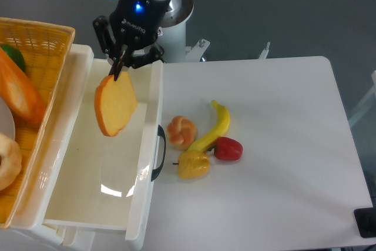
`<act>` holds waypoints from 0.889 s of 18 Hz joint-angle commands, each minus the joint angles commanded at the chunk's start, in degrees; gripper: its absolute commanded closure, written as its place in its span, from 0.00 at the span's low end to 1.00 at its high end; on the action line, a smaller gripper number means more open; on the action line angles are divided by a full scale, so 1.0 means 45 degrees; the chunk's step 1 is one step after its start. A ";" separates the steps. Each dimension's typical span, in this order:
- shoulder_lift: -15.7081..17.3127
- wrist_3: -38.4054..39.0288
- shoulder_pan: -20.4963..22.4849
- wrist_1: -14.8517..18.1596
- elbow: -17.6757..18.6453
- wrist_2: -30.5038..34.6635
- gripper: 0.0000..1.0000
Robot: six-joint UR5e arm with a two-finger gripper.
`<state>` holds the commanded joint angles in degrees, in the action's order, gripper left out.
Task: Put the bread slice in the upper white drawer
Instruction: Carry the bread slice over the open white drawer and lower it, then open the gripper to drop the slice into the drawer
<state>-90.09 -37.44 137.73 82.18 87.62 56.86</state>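
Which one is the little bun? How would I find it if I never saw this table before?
Start at the upper white drawer and its dark curved handle. Just right of the handle, on the table, lies the small knotted bun, beside the banana. It is the only round, twisted, tan thing there.

We see a white table (pixel 276 163) with rounded corners, and a little group of toy food lies on it close to the left side. A small knotted bun (pixel 181 131) sits beside a yellow banana (pixel 215 125), and the low end of the banana touches a yellow pepper (pixel 193 165), with a red pepper (pixel 228 149) just to the right of it. Along the left edge of the table we see a white drawer (pixel 147 163) pulled open, its dark handle (pixel 159 152) turned toward the food, and a yellow basket (pixel 56 63) stands at its far left.
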 joint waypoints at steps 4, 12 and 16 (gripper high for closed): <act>-0.0175 -0.0078 -0.0156 -0.0039 0.0118 0.0039 0.92; -0.0625 -0.0078 -0.0372 -0.0078 0.0177 0.0098 0.53; -0.0625 -0.0137 -0.0333 -0.0098 0.0138 0.0117 0.41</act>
<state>-92.90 -38.06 136.23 81.74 88.24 57.39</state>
